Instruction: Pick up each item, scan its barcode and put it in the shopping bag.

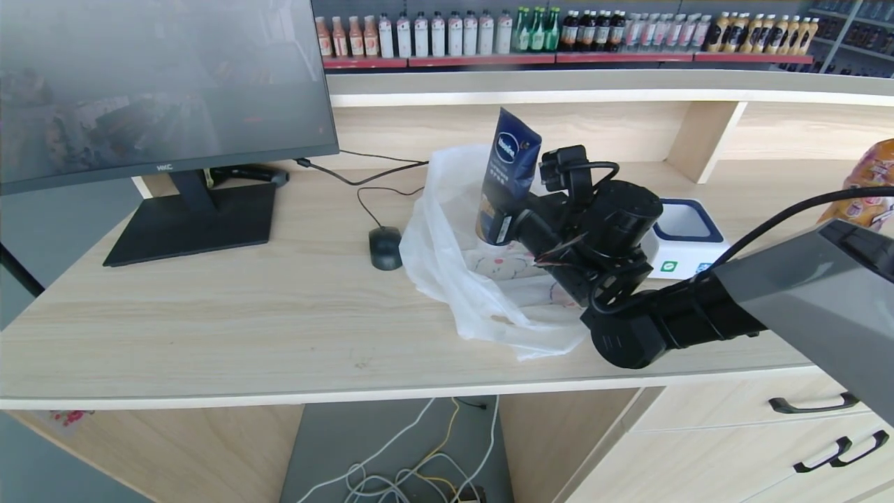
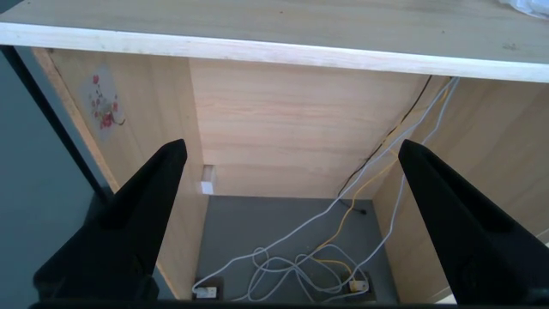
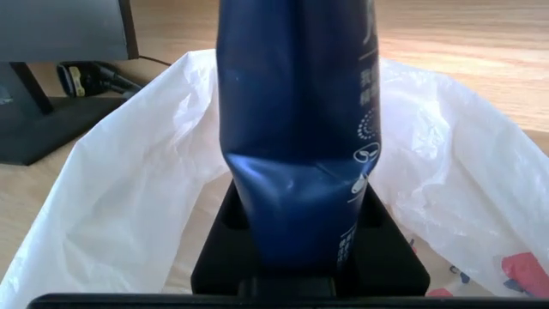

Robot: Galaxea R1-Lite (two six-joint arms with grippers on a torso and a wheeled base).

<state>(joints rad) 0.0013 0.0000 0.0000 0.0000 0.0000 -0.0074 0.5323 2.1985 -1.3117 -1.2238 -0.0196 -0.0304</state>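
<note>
Bottles line the shop shelves behind a pale wooden worktop, where the robot's right hand grips a dark blue tube by its lower end, fingers closed tight on it. The tube stands nearly upright, cap end down, in the open mouth of a white plastic bag lying crumpled on the worktop; whether it touches the bag's bottom cannot be told. A black mouse sits just beside the bag, with a monitor farther to the left. A white-and-blue box rests behind the right arm, and an orange packet lies at the far right. The left hand is by the worktop's front edge, fingers spread wide and holding nothing.
</note>
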